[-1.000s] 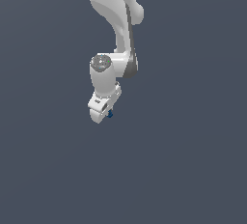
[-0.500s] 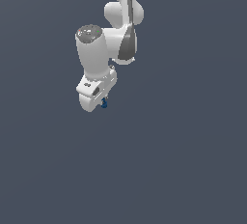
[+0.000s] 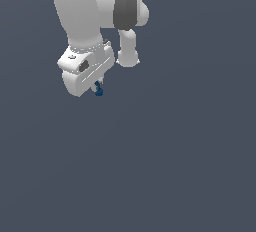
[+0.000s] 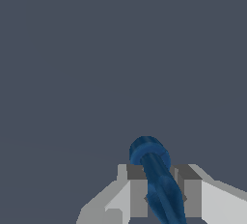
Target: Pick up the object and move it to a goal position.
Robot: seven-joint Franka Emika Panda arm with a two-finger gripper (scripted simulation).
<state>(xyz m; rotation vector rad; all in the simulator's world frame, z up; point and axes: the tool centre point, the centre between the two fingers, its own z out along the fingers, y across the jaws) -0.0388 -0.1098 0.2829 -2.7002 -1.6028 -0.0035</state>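
Between the fingers (image 4: 138, 196) of the gripper (image 4: 161, 194) sits the object (image 4: 157, 179), a small dark blue elongated piece, clamped along its slimmer shaft, with its thicker rounded end poking out just past the fingertips. The hand is closed on it, a pad pressing each side of the shaft in the wrist view. In the exterior view the gripper (image 3: 96, 87) shows only a sliver of the object (image 3: 98, 90), peeping out at the fingertips beneath the bulky white hand, so it is plainly far smaller than what holds it. I judge it light and rigid, with a smooth, rounded body that could roll or slide between flat pads if the squeeze eases; the hold on the narrow shaft, behind the knob, looks the sensible place, since the thick end acts as a stop. Beyond the fingertips lies only plain grey-blue background, with no goal marker that can be made out.
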